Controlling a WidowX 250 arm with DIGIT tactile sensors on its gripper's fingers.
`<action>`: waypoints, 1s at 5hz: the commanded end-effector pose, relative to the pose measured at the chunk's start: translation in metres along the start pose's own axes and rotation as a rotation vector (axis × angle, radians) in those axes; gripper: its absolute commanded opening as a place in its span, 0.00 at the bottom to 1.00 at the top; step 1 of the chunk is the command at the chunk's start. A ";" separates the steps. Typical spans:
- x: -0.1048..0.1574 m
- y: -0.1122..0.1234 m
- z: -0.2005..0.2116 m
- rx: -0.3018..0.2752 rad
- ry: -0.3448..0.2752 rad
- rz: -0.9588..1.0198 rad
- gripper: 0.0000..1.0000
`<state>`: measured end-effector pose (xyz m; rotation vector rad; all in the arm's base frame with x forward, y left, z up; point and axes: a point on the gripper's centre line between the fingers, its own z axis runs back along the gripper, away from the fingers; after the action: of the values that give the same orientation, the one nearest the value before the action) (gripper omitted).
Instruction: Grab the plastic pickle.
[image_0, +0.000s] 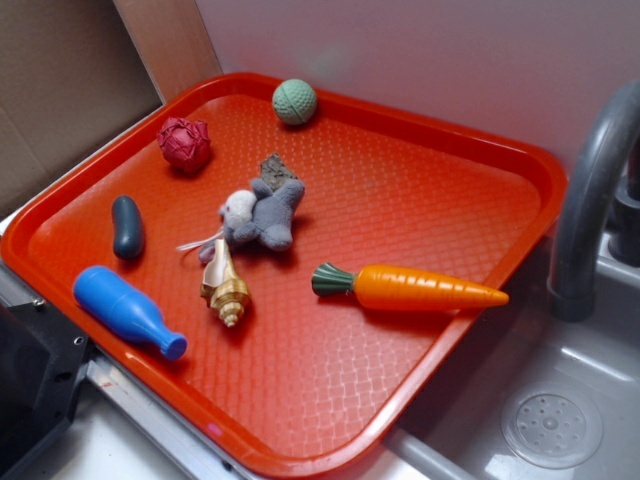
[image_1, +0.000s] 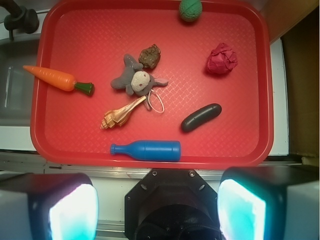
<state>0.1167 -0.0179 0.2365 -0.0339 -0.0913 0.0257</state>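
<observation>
A red plastic tray (image_0: 420, 180) with rounded corners and a fine woven-looking embossed pattern was seen beside a grey sink (image_0: 560, 400). On it, one pickle (image_0: 127, 227), smooth, dark green-grey and slightly curved with rounded ends, was laid near the tray's left edge in the exterior view, just beyond one glossy blue bottle (image_0: 128, 311) lying on its side and apart from it. One pale green ball (image_0: 295, 101) with a ribbed surface was found near the far rim. One crumpled dark red ball (image_0: 184, 143), one soft grey stuffed animal (image_0: 262, 218), one rough brown lump (image_0: 277, 170) touching that toy, one ridged golden spiral shell (image_0: 226, 287) and one shiny orange carrot (image_0: 405, 287) with a green stub were also counted.

In the wrist view the tool (image_1: 159, 210) was held wide open above the tray's near edge, with nothing gripped; its two pale, glowing fingers (image_1: 72, 212) were seen at the lower corners, well apart from the pickle.
</observation>
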 end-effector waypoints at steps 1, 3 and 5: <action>0.000 0.000 0.000 0.000 0.000 0.000 1.00; 0.039 0.067 -0.102 -0.048 -0.147 0.499 1.00; 0.044 0.076 -0.202 0.081 -0.047 0.617 1.00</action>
<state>0.1762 0.0474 0.0264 0.0262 -0.0765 0.6428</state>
